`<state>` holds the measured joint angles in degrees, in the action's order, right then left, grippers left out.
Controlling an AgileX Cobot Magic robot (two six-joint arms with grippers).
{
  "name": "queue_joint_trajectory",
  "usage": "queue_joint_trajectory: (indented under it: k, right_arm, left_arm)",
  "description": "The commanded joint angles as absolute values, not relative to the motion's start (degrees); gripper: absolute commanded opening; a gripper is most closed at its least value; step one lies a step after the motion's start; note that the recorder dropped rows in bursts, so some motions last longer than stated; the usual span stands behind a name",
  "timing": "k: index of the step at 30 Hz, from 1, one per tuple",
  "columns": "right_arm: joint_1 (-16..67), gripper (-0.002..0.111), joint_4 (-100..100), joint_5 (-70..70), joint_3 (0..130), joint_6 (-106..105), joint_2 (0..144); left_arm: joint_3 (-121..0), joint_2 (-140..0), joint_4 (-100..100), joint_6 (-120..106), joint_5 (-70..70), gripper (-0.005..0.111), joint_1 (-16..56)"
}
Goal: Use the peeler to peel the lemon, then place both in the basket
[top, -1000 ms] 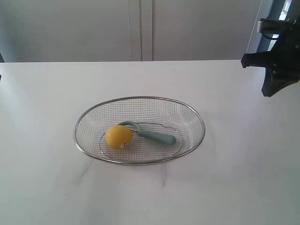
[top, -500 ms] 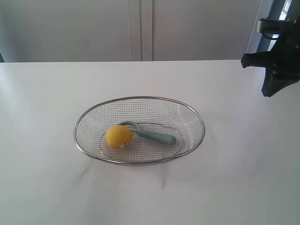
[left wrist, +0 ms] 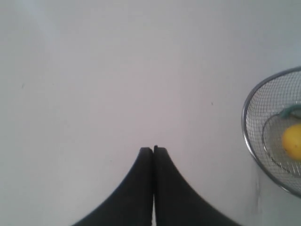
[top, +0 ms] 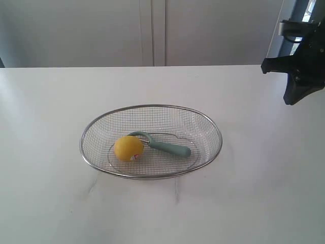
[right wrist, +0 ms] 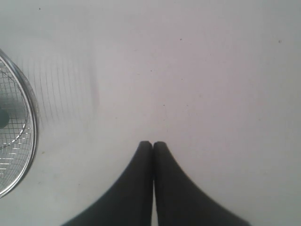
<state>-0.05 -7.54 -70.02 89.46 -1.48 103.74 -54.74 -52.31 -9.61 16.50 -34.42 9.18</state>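
The wire-mesh basket (top: 208, 124) sits in the middle of the white table. Inside it lies the yellow lemon (top: 128, 148), sticker facing front, with the teal peeler (top: 170, 147) right beside it, hooked head against the lemon. In the left wrist view the basket's rim (left wrist: 245, 123) and the lemon (left wrist: 292, 141) show at the edge; my left gripper (left wrist: 153, 149) is shut and empty over bare table, away from the basket. My right gripper (right wrist: 152, 143) is also shut and empty, with the basket rim (right wrist: 32, 101) off to its side. The right arm (top: 299, 61) hangs at the exterior view's right edge.
The white table (top: 61, 96) stretches all round the basket. A pale wall with panel seams (top: 152, 30) stands behind the table's far edge.
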Motion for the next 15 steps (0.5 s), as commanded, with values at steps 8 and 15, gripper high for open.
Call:
queue_joint_trajectory:
  k: [8, 15]
  right_arm:
    - [-0.7, 0.000, -7.4, -70.0, 89.1, -1.4, 103.1]
    - [-0.7, 0.000, -7.4, -70.0, 89.1, -1.4, 103.1]
  left_arm:
    - [-39.1, -37.2, -7.7, 16.6, -23.2, 0.000, 4.2]
    - [-31.7, -29.7, -7.3, 16.9, -20.7, 0.000, 1.1]
